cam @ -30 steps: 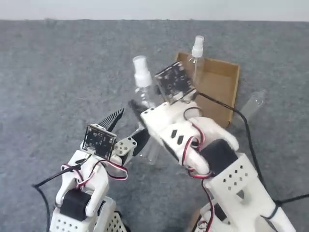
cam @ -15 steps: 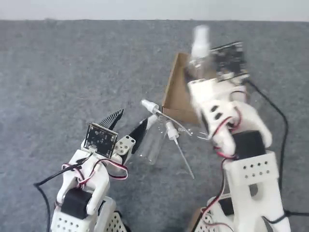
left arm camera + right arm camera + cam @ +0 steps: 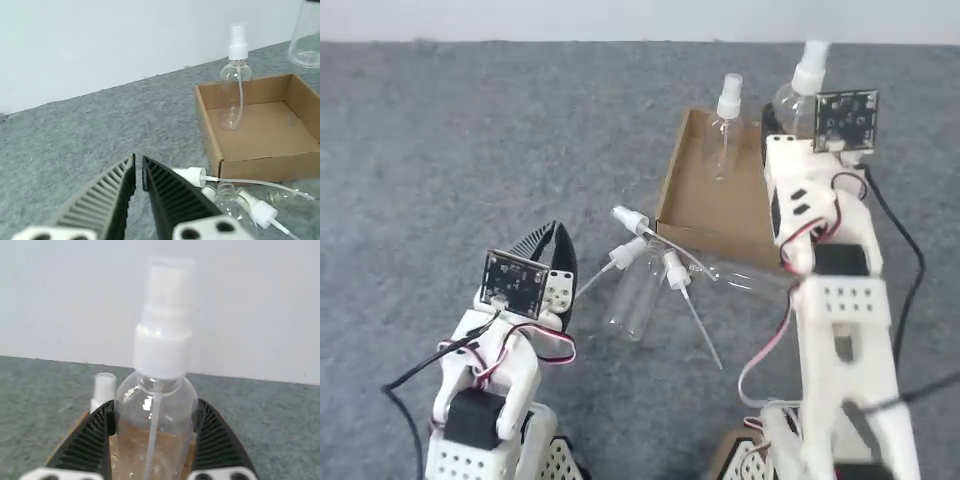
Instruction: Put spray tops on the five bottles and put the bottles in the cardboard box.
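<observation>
One bottle (image 3: 724,135) in box (image 3: 715,215), one pinched by right pincer (image 3: 154,412), left pincer (image 3: 139,161) closed

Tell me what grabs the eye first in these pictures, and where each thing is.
The right gripper holds a capped bottle upright by the far right corner of the cardboard box; a second capped bottle stands inside the box. In front of the box, loose spray tops and an uncapped bottle lie jumbled on the grey mat, with the left gripper shut beside them.
</observation>
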You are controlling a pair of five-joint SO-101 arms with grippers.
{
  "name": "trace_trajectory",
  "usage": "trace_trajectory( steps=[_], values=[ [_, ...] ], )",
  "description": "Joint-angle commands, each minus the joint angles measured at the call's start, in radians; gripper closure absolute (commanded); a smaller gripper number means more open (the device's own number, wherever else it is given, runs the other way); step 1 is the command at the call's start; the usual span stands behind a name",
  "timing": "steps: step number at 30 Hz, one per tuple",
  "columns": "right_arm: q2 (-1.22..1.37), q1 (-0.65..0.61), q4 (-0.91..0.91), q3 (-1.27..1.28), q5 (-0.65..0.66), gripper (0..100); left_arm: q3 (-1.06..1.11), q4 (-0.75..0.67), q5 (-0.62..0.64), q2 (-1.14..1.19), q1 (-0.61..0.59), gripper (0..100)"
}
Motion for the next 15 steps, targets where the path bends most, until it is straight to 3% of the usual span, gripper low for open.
trace_trajectory(
  steps=[1, 15],
  values=[
    [0.105, 0.021, -0.156, -0.018, 0.011, 99.2, 0.004, -0.023, 0.018, -0.015, -0.003, 99],
    [0.415, 0.028, -0.351, -0.071, 0.011, 99.2, 0.021, -0.028, 0.017, -0.017, 0.000, 99]
  ],
)
